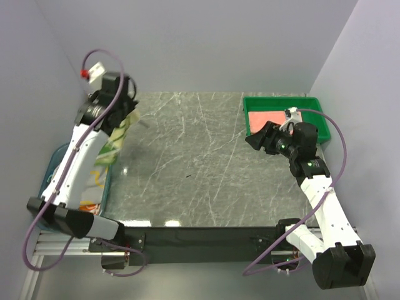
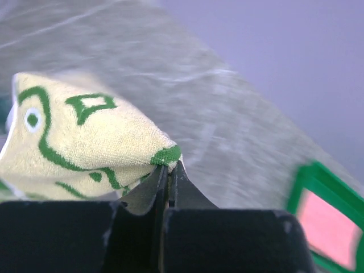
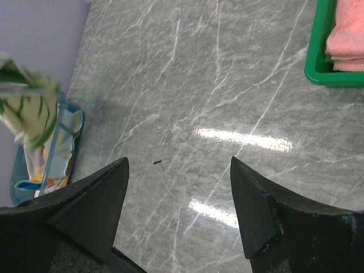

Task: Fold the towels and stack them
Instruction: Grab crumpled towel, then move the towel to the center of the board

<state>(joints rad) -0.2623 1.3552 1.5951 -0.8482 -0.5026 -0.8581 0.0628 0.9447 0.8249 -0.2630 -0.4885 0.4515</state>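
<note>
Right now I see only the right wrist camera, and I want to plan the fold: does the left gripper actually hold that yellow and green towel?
Observer: Yes. The left wrist camera shows the left gripper shut on a corner of the yellow towel.
Operator: Is it off the basket?
Observer: The top camera shows it hanging from the gripper above the blue basket. Whether its lower end is free of the basket I cannot tell.
Operator: And my right gripper?
Observer: From above, the right gripper stands open by the near left corner of the green tray, which holds a pink towel.
</note>
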